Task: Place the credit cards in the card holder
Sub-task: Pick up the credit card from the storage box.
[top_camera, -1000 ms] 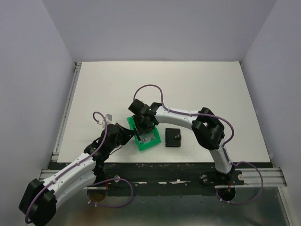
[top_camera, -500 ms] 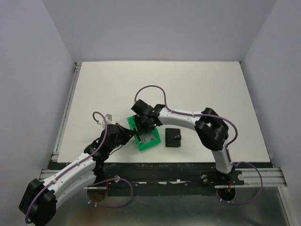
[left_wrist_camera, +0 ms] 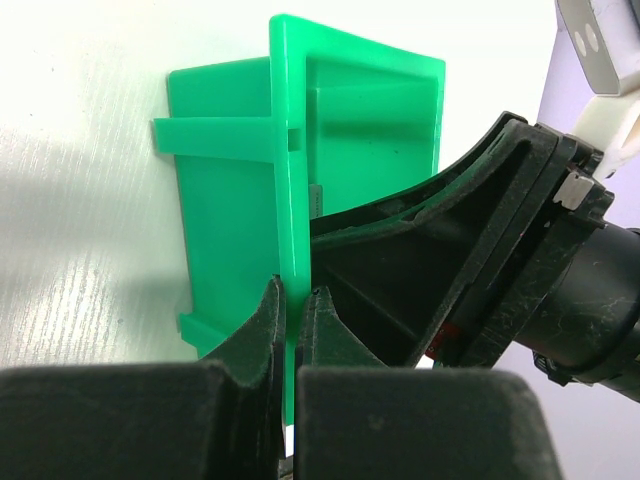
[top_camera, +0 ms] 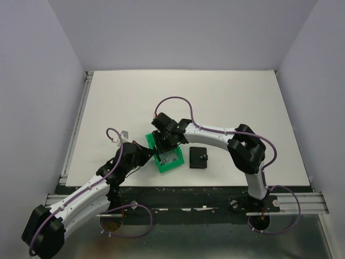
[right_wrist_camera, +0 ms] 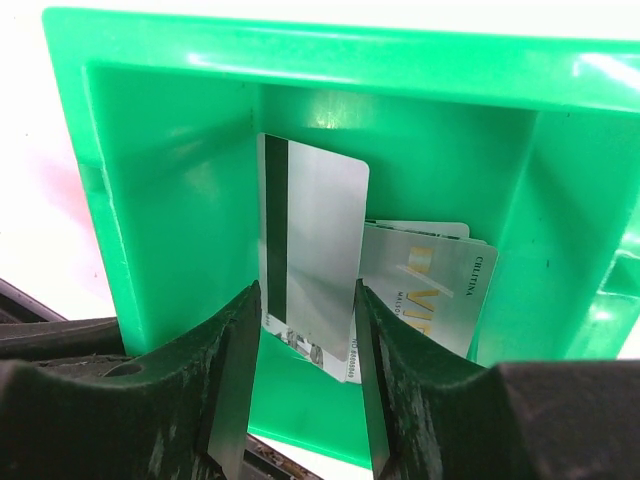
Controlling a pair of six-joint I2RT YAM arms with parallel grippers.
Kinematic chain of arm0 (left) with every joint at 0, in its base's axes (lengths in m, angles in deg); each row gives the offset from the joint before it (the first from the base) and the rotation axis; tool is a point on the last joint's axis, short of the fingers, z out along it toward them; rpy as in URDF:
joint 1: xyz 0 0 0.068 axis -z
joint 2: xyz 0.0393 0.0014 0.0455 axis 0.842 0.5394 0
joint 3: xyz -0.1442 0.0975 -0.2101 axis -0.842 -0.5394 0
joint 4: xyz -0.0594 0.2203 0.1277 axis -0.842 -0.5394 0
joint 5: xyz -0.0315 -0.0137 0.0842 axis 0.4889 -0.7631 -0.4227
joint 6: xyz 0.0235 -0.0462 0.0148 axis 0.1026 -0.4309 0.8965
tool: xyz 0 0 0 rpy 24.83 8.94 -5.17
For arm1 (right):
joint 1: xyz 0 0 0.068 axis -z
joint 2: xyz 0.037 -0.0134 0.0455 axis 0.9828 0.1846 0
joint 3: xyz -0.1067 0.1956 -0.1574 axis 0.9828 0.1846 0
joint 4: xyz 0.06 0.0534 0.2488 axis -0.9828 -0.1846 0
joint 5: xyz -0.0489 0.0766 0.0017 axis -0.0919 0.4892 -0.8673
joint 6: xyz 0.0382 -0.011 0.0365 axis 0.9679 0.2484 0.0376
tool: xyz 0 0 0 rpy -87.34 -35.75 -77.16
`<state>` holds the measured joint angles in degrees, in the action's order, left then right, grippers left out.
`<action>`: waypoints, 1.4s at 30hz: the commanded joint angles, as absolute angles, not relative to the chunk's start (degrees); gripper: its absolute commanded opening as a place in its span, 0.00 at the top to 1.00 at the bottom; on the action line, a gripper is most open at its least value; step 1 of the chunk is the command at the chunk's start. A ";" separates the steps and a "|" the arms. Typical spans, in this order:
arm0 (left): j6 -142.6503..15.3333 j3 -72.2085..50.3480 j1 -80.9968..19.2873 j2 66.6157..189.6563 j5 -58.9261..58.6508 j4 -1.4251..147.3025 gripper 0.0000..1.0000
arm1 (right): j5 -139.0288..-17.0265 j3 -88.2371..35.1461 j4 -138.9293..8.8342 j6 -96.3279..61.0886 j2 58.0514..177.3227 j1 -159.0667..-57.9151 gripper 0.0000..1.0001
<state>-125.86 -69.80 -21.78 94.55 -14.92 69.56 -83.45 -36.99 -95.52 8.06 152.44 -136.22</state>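
The green bin (top_camera: 160, 163) stands at the table's near middle. My left gripper (top_camera: 145, 156) is shut on its left wall (left_wrist_camera: 290, 200), which runs up between the two fingertips of the left gripper (left_wrist_camera: 292, 292). My right gripper (top_camera: 164, 144) reaches down into the bin (right_wrist_camera: 170, 200), open. Its fingers flank the long edges of a silvery credit card with a dark stripe (right_wrist_camera: 315, 240). More credit cards (right_wrist_camera: 430, 290) lie under and beside that one. The black card holder (top_camera: 198, 157) lies closed on the table right of the bin, its light stud up.
A small white piece (top_camera: 123, 133) sits on my left arm, left of the bin. The right arm's black wrist (left_wrist_camera: 480, 270) sits close over the bin. Table rails run along the left and near edges.
My right gripper has moved slightly up in the bin, and the right elbow has swung right. The left arm and the bin have not moved.
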 commanded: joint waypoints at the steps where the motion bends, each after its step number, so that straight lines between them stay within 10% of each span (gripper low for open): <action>1: -124.59 -71.23 -22.02 95.27 -13.94 68.29 1.00 | -78.90 -36.17 -92.05 8.52 151.22 -136.58 0.50; 42: -124.50 -71.59 -22.02 95.18 -13.67 68.55 1.00 | -69.50 -30.19 -81.41 9.84 149.98 -136.67 0.63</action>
<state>-125.66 -70.11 -22.15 94.68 -14.95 70.37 -75.47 -30.39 -84.66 8.73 148.57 -135.28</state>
